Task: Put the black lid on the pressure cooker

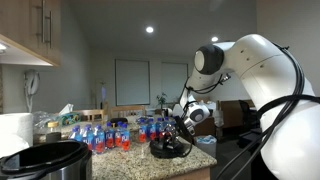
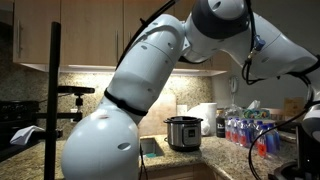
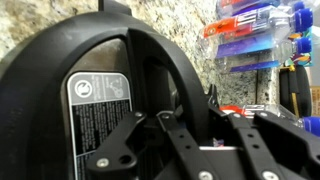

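Observation:
The black lid [image 1: 168, 149] lies on the granite counter in front of the bottles. In the wrist view the black lid [image 3: 60, 60] fills the left and middle, with a grey label sticker on it and its raised handle arching up. My gripper [image 3: 193, 110] is right over the lid, one finger on each side of the handle, closed on it. In an exterior view the gripper [image 1: 176, 131] sits just above the lid. The pressure cooker [image 1: 45, 160] stands open at the near left, also seen across the counter [image 2: 183, 132].
Several plastic bottles with red and blue labels [image 1: 120, 133] stand in packs on the counter between cooker and lid, also in the wrist view [image 3: 255, 35]. A white paper towel roll [image 1: 12, 132] stands beside the cooker. The granite counter [image 1: 200, 158] ends just past the lid.

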`<state>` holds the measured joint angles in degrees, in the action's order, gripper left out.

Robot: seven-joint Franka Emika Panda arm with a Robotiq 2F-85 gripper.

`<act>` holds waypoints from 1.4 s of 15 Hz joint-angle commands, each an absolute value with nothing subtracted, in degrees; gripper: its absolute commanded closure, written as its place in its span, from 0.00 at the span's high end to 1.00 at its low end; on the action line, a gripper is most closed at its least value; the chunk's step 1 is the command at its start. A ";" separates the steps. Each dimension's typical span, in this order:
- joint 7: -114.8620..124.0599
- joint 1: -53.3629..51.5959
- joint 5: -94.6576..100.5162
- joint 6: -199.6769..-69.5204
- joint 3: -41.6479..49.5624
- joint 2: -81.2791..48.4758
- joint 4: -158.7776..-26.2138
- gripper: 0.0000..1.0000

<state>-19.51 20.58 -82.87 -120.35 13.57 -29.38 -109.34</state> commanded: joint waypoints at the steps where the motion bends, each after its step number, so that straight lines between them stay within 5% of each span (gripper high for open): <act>1: -24.32 21.33 -85.35 -118.86 13.59 -25.91 -112.61 0.06; 21: -34.75 12.31 -83.57 -129.24 12.40 6.84 -134.08 0.07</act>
<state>-31.21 13.50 -82.75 -127.09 13.33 -3.10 -127.83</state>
